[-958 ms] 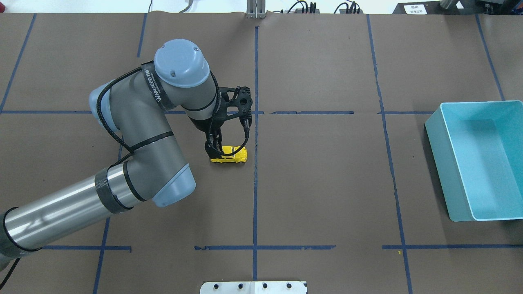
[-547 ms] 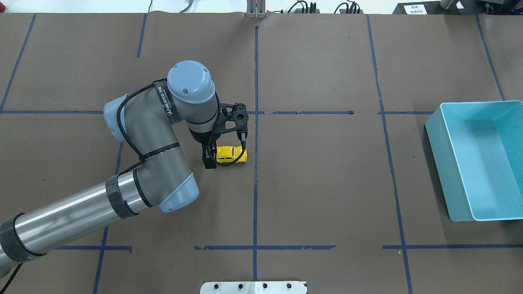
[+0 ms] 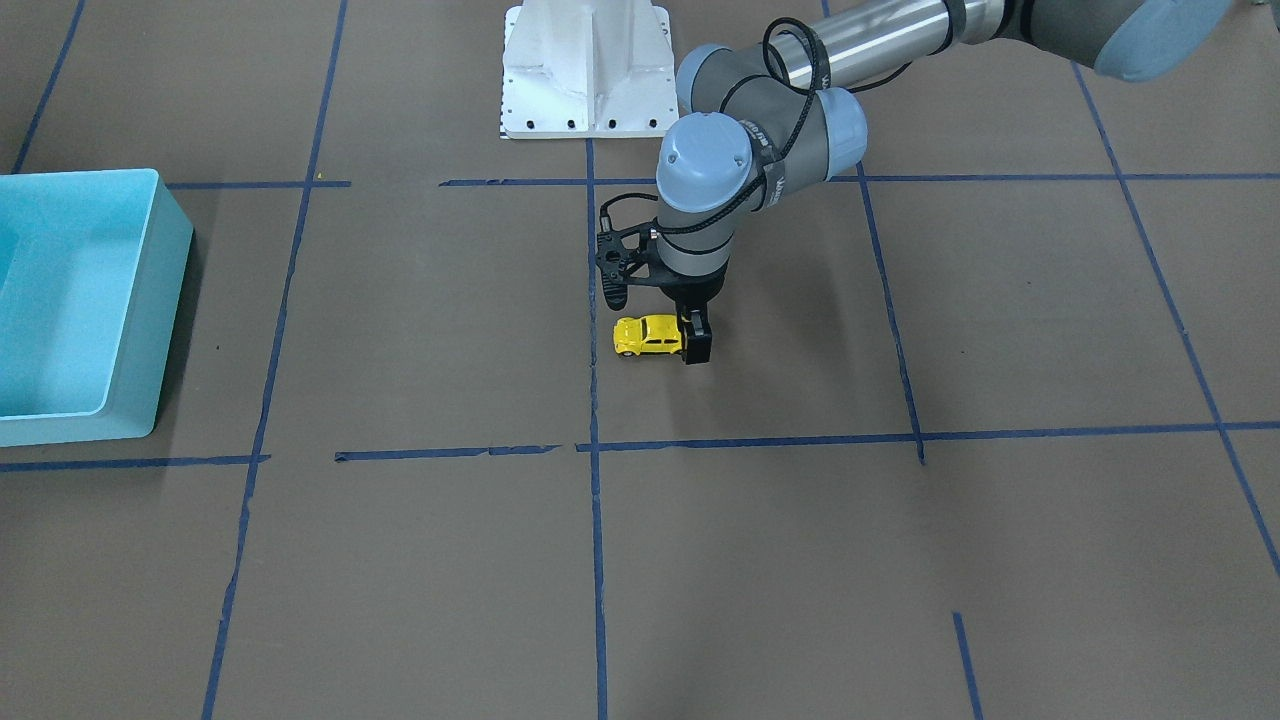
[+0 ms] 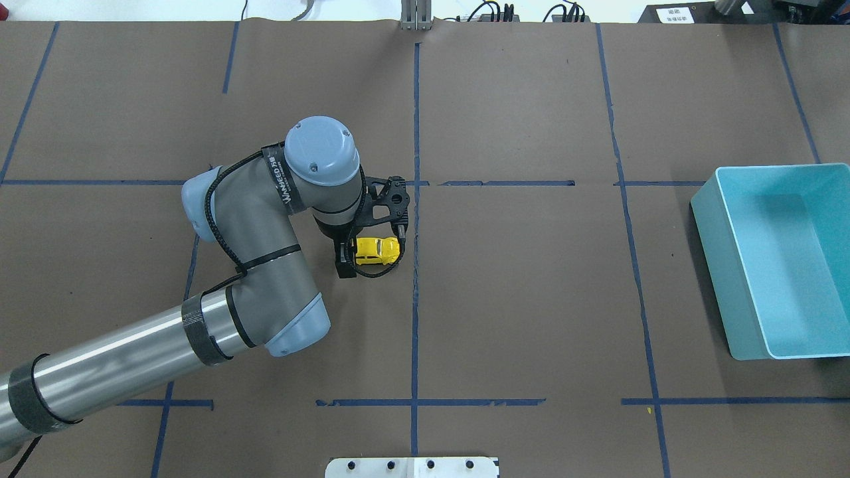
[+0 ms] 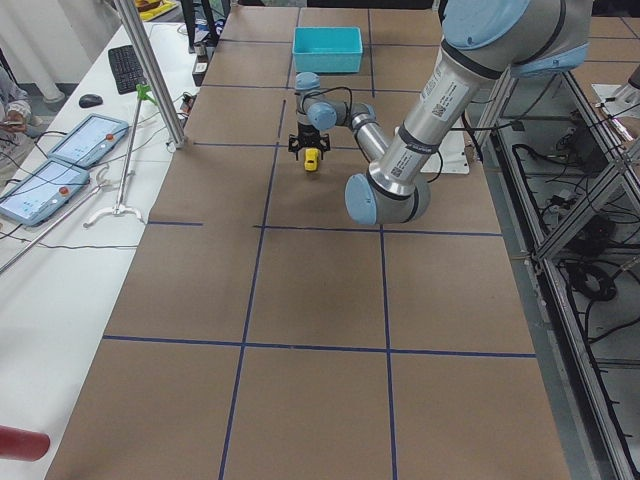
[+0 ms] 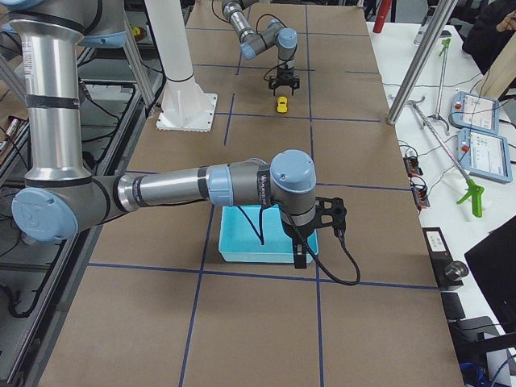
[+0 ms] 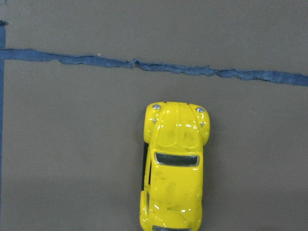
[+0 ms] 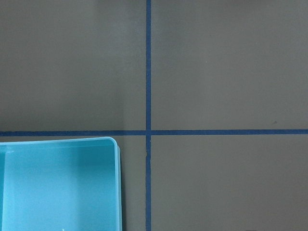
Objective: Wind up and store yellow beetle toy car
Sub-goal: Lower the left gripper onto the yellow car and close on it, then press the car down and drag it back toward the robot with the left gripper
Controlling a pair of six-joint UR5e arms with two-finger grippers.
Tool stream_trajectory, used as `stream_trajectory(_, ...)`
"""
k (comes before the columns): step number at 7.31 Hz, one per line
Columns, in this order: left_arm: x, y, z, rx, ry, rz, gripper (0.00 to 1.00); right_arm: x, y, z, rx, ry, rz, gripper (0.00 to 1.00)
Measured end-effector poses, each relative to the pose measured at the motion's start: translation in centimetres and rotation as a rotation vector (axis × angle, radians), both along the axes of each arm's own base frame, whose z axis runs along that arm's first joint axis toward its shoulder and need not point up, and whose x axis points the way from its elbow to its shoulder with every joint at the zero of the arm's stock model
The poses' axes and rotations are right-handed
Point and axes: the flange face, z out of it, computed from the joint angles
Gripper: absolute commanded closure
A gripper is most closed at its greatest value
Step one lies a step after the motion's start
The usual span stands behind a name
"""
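The yellow beetle toy car [image 4: 378,250] stands on its wheels on the brown table near the centre tape line. It also shows in the front view [image 3: 648,335] and fills the lower middle of the left wrist view [image 7: 174,168]. My left gripper [image 4: 346,254] is low over the car's rear, open, with one finger [image 4: 344,267] on the side towards me and the other finger [image 3: 697,347] on the far side. The light blue bin [image 4: 714,279] is empty at the far right. My right gripper [image 6: 300,260] hovers at the bin's edge; I cannot tell its state.
Blue tape lines [image 4: 415,299] grid the brown table. The white robot base plate [image 3: 588,70] is at my edge. The bin's corner [image 8: 57,187] shows in the right wrist view. Poles and tablets stand on the side bench [image 5: 80,150].
My left arm's wrist has barely moved sideways, and the gripper has come down from over the car's rear to straddle it. The car has not moved.
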Motion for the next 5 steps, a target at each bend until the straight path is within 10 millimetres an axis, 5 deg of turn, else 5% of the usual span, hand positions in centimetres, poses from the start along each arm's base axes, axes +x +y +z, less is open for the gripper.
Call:
stream_trajectory(2, 0.9, 0.4, -0.1, 0.011, 0.018, -0.019, 0.15, 0.0, -0.1, -0.1, 0.002, 0.000, 0.000, 0.00)
stream_trajectory(5, 2.1, 1.2, -0.3, 0.025, 0.051, -0.012, 0.70, 0.0, -0.3, -0.3, 0.004, 0.001, 0.000, 0.00)
